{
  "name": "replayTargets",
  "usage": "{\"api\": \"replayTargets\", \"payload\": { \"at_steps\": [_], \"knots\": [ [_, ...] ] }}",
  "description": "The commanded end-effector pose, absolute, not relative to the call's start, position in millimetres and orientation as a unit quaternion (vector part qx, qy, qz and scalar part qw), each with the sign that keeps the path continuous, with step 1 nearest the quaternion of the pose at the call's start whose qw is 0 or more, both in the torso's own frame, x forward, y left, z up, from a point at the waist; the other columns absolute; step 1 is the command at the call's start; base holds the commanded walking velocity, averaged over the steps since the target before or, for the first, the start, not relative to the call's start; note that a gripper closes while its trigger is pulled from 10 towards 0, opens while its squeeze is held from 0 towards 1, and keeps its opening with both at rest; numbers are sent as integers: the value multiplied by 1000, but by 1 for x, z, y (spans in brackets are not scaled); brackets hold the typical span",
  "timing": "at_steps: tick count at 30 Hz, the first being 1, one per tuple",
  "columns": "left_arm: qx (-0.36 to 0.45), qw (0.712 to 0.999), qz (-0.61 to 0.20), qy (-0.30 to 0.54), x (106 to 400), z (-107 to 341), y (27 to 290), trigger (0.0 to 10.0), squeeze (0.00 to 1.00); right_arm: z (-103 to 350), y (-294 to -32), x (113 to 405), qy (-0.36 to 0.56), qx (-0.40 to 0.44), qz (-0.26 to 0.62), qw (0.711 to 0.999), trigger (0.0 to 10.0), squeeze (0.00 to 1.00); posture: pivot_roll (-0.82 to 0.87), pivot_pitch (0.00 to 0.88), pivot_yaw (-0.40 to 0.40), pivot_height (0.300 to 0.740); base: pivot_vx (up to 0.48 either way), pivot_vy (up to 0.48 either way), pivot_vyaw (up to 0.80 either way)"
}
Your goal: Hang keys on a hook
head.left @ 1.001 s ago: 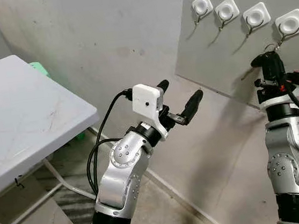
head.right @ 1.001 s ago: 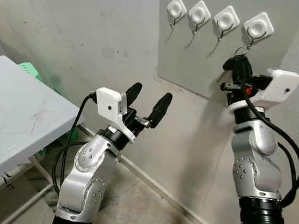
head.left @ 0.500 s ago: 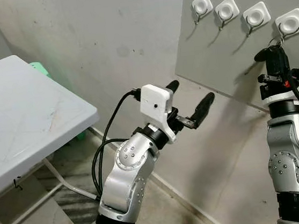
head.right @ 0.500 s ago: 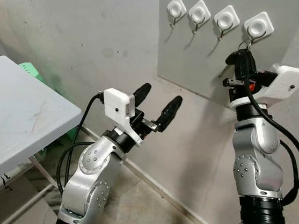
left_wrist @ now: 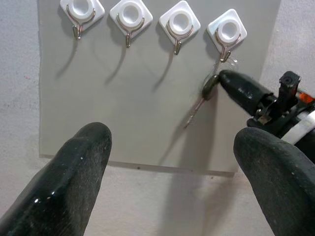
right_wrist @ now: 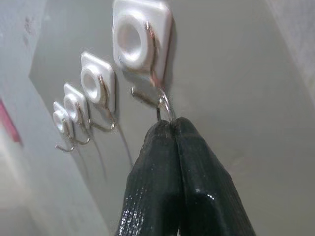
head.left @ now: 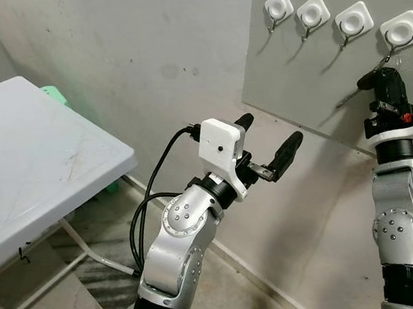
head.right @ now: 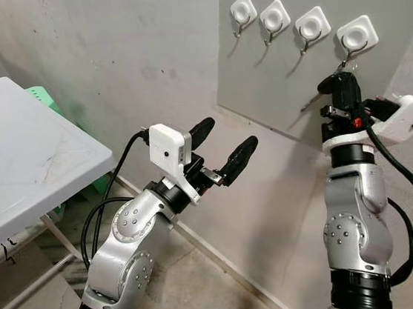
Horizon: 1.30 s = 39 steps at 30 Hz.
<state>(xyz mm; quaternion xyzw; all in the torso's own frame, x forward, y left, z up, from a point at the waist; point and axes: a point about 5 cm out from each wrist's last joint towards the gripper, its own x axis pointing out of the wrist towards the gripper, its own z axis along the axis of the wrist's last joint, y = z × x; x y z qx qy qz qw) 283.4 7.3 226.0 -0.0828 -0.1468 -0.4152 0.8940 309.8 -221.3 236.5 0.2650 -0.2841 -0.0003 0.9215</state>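
Several white hooks sit in a row on a grey board (head.left: 309, 75). My right gripper (head.left: 378, 80) is raised just below the rightmost hook (head.left: 400, 32), shut on the keys. In the right wrist view the shut fingertips (right_wrist: 170, 127) pinch a thin key ring (right_wrist: 165, 106) right at the hook's wire bend (right_wrist: 156, 81); whether the ring is over the wire I cannot tell. From the left wrist view a dark key (left_wrist: 208, 89) dangles beside that hook (left_wrist: 226, 34). My left gripper (head.left: 270, 132) hovers open in mid-air, facing the board.
A white folding table (head.left: 36, 166) stands at the left with a green object (head.left: 56, 93) behind it. The plaster wall runs behind both arms, and bare floor lies below.
My right gripper has barely moved with the keys, still up at the rightmost hook. My left arm has drifted slightly right, still open.
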Motion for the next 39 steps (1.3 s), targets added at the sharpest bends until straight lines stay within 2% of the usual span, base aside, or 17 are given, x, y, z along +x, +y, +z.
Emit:
{"api": "replayTargets", "payload": {
  "at_steps": [1,2,3,11,19,24,28,29,30,31,33,35,39],
  "knots": [
    [-89,890,-420,-155,281,232,6,10000,0,236,-216,308,-279,275,19,920,10000,0,-31,67,-14,740,0,0,0],
    [-90,890,-420,-155,281,232,6,10000,0,235,-215,308,-277,276,21,920,10000,0,-31,67,-14,740,0,0,0],
    [-90,890,-419,-155,281,232,6,10000,0,233,-213,308,-273,280,26,920,10000,1000,-29,66,-17,740,0,0,0],
    [-93,896,-406,-151,284,230,10,10000,0,222,-210,308,-251,271,31,929,10000,1000,-26,64,-20,740,0,0,0],
    [-100,924,-347,-124,298,212,26,10000,0,189,-208,305,-194,215,21,957,10000,1000,-27,54,-21,740,0,0,0],
    [-107,944,-295,-100,307,195,40,10000,0,167,-206,301,-158,183,15,970,10000,1000,-27,45,-19,740,0,0,0],
    [-110,968,-221,-55,318,161,65,10000,0,138,-205,295,-109,151,-3,982,10000,1000,-26,33,-17,740,0,0,0],
    [-117,971,-204,-41,320,154,71,10000,0,132,-205,294,-99,148,-7,984,10000,878,-25,28,-18,740,0,0,0],
    [-122,973,-193,-31,321,149,74,10000,0,128,-206,293,-93,146,-9,985,10000,878,-25,28,-18,740,0,0,0],
    [-115,977,-179,-23,322,142,80,10000,0,122,-205,291,-85,140,-7,986,10000,0,-26,23,-17,740,0,0,0],
    [-110,981,-161,-12,322,130,88,10000,0,108,-204,287,-58,125,-9,990,10000,0,-25,19,-18,740,0,0,0],
    [-155,980,-121,20,322,110,102,10000,0,88,-204,281,-25,94,-17,995,10000,0,-23,12,-19,740,0,0,0],
    [-132,985,-92,54,319,84,116,10000,0,61,-199,272,32,39,-18,999,10000,0,-24,5,-17,740,0,0,172]
  ]
}}
